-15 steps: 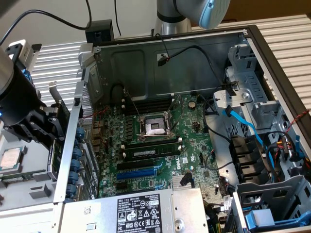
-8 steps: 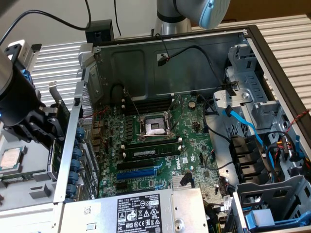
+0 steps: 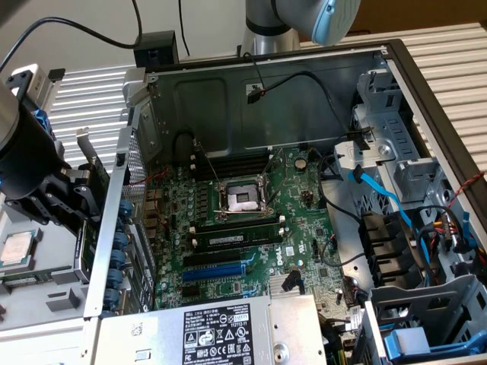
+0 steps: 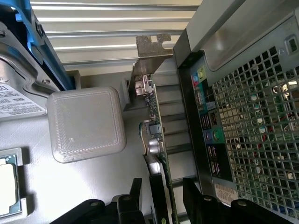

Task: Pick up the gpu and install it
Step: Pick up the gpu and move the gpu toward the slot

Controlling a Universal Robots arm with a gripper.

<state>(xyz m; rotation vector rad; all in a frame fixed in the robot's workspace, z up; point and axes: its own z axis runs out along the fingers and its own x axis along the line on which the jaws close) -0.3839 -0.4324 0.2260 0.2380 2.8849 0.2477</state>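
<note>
The gpu (image 3: 97,181) stands on edge outside the computer case, at the exterior view's left, with its silver bracket (image 3: 84,146) pointing up. In the wrist view the gpu (image 4: 160,135) appears edge-on: a thin green board with the black shroud on one face and the bracket (image 4: 152,46) at its far end. My gripper (image 3: 74,201) is down at the card. My gripper (image 4: 162,189) straddles it, one black finger (image 4: 136,193) on the shroud side and one (image 4: 190,196) on the board side. A narrow gap shows on each side, so the gripper is open.
The open case holds the green motherboard (image 3: 304,228) with a CPU socket (image 3: 242,199), a memory stick (image 3: 232,237) and blue slots (image 3: 213,271). The case's perforated rear wall (image 4: 252,135) stands right beside the card. A grey block (image 4: 86,123) and a loose CPU (image 3: 15,247) lie on the tray.
</note>
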